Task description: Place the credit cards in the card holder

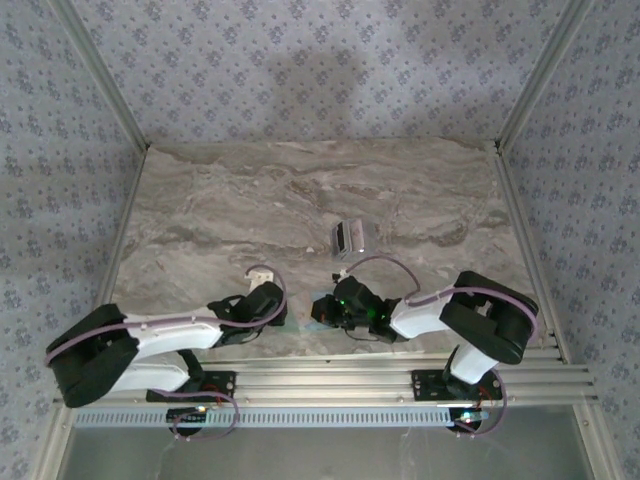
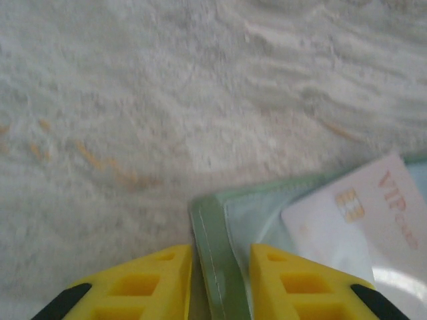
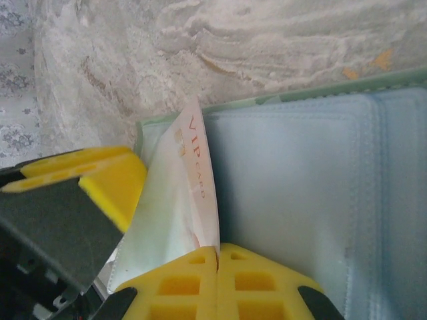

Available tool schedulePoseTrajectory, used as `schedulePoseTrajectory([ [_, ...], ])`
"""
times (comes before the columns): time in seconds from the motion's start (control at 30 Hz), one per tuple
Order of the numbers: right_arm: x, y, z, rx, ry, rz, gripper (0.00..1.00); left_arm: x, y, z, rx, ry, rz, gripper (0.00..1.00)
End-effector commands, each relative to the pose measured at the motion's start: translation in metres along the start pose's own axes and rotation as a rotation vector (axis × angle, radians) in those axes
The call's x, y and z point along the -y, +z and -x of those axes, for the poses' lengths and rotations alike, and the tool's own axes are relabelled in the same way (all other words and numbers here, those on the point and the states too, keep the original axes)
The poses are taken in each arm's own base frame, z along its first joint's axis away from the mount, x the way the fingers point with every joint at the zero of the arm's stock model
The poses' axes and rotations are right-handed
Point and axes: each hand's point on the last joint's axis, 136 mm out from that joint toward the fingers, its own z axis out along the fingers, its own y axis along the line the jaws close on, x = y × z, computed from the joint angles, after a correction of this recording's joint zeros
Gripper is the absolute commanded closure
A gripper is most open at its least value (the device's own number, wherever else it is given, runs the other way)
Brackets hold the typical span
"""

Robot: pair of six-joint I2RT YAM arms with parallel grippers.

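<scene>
The top external camera sits high above and behind the two arms (image 1: 170, 335), looking down and forward over the whole marble table (image 1: 300, 190) to the patterned walls (image 1: 300, 60) beyond (far enough to hold both arms whole). The left wrist camera rides just behind the left gripper (image 2: 220, 252), facing down along its fingers, very near the tabletop. The right wrist camera sits likewise behind the right gripper (image 3: 218, 250), closer still. Both wrist views share the card holder (image 2: 208, 233) corner and the VIP card (image 2: 360, 213); the overhead view covers that spot by the table's near edge.
</scene>
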Motion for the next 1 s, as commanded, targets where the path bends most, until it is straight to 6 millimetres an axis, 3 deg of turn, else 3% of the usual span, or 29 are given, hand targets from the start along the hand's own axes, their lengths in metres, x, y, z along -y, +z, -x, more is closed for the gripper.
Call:
schedulePoseTrajectory([
  [0.0, 0.033, -0.003, -0.01, -0.013, -0.024, -0.13, 1.0, -0.021, -0.014, -0.036, -0.158, 0.065, 0.043, 0.71],
  [0.33, 0.023, 0.002, -0.022, -0.04, -0.067, -0.124, 0.95, 0.007, -0.027, -0.024, -0.16, 0.136, -0.018, 0.71],
  [0.47, 0.021, -0.004, -0.023, -0.029, -0.092, -0.134, 0.96, 0.009, -0.03, -0.018, -0.142, 0.143, -0.004, 0.73],
  [0.57, 0.021, -0.01, -0.023, -0.018, -0.123, -0.159, 0.96, 0.002, -0.043, -0.004, -0.081, 0.13, 0.021, 0.73],
  [0.67, 0.02, -0.014, -0.024, -0.014, -0.153, -0.178, 0.96, 0.013, -0.051, 0.001, -0.066, 0.126, -0.045, 0.72],
  [0.97, 0.016, -0.012, -0.027, -0.024, -0.181, -0.181, 0.95, 0.045, -0.029, -0.02, -0.17, 0.203, -0.084, 0.72],
])
